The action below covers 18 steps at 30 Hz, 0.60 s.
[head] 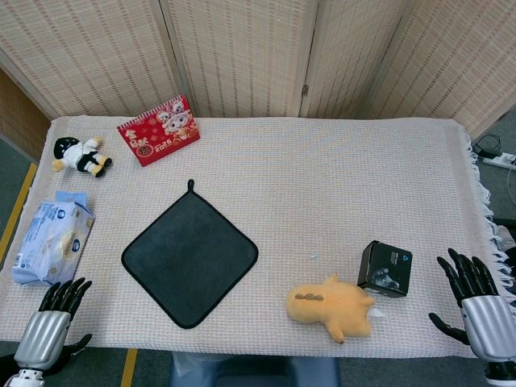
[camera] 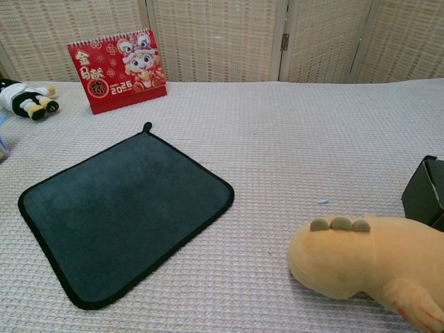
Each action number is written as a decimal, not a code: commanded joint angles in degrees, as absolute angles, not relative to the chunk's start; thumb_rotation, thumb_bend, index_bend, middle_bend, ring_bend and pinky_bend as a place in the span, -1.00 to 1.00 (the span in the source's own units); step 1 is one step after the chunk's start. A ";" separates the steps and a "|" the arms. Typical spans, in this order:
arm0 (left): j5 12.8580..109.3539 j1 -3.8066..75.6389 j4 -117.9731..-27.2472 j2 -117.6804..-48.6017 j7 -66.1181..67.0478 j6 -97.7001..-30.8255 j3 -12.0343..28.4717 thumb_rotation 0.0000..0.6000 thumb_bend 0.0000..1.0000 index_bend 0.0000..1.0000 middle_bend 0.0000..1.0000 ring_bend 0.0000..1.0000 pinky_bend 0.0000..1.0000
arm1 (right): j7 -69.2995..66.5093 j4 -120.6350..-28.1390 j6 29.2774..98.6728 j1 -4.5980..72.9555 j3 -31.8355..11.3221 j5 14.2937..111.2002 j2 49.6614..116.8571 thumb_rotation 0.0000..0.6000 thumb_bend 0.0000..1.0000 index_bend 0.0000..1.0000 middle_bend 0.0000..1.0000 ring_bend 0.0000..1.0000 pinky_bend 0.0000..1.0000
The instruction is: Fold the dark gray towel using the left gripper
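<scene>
towel (head: pixel 190 255) flat, diamond-wise, bench centre-left | left hand (head: pixel 50 326) at near edge, holding nothing, fingers apart; right hand (head: pixel 477 304) likewise | risk: you pinch the woven bench cloth (head: pixel 339 177) with the corner, or your arm nudges the wipes (head: pixel 52 238) reaching in

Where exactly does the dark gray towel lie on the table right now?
In the head view, the dark gray towel lies flat and unfolded, left of centre on the table, between the wet wipes pack and the yellow plush toy, below the red calendar.
</scene>
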State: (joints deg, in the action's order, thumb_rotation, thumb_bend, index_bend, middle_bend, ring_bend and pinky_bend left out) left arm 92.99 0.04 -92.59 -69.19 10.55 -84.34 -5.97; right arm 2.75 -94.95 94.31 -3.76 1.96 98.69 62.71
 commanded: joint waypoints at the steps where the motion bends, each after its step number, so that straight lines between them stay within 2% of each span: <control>1: 92.99 0.13 -92.55 -69.30 10.71 -84.11 -5.99 1.00 -0.54 -0.97 -0.83 -0.84 -1.00 | 2.78 -94.93 94.10 -3.66 1.97 98.60 62.68 1.00 -0.58 -1.00 -1.00 -1.00 -1.00; 7: 94.17 0.86 -92.52 -69.51 9.91 -83.61 -6.13 1.00 -0.54 -0.97 -0.83 -0.84 -0.98 | 2.32 -94.72 96.31 -4.66 2.81 100.62 62.48 1.00 -0.58 -1.00 -1.00 -1.00 -1.00; 9: 96.48 1.66 -91.77 -69.60 7.85 -84.63 -5.83 1.00 -0.54 -0.98 -0.83 -0.83 -0.89 | 2.12 -94.58 96.52 -4.89 2.98 100.67 62.40 1.00 -0.58 -1.00 -1.00 -1.00 -1.00; 12: 98.98 3.95 -91.07 -69.17 1.00 -85.32 -4.68 1.00 -0.53 -0.98 -0.79 -0.69 -0.61 | 1.79 -94.65 96.53 -4.91 2.96 100.56 62.20 1.00 -0.58 -1.00 -1.00 -1.00 -1.00; 13: 99.84 4.65 -91.03 -69.03 0.29 -85.85 -4.06 1.00 -0.53 -0.96 -0.64 -0.47 -0.34 | 1.75 -94.64 96.71 -4.94 2.95 100.70 62.18 1.00 -0.58 -1.00 -1.00 -1.00 -1.00; 14: 101.39 5.39 -90.70 -69.25 0.59 -87.07 -3.15 1.00 -0.53 -0.90 -0.29 -0.04 0.09 | 1.70 -94.61 96.89 -4.97 2.91 100.81 62.19 1.00 -0.58 -1.00 -1.00 -1.00 -1.00; 15: 104.11 6.30 -90.07 -69.98 1.95 -88.56 -2.37 1.00 -0.53 -0.85 0.01 0.29 0.40 | 1.65 -94.58 96.99 -4.99 2.81 100.73 62.20 1.00 -0.58 -1.00 -1.00 -1.00 -1.00; 16: 106.35 7.04 -89.94 -70.44 3.27 -88.98 -2.33 1.00 -0.53 -0.75 0.46 0.72 0.79 | 1.61 -94.57 96.99 -4.97 2.69 100.57 62.21 1.00 -0.58 -1.00 -1.00 -1.00 -1.00; 17: 108.75 7.99 -89.84 -70.87 4.72 -89.08 -2.28 1.00 -0.53 -0.64 0.79 0.96 0.98 | 1.57 -94.54 96.92 -4.92 2.54 100.31 62.24 1.00 -0.58 -1.00 -1.00 -1.00 -1.00; 18: 110.73 9.23 -90.12 -71.45 6.66 -88.28 -2.12 1.00 -0.53 -0.54 0.92 1.00 1.00 | 1.53 -94.53 96.63 -4.82 2.39 99.87 62.28 1.00 -0.58 -1.00 -1.00 -1.00 -1.00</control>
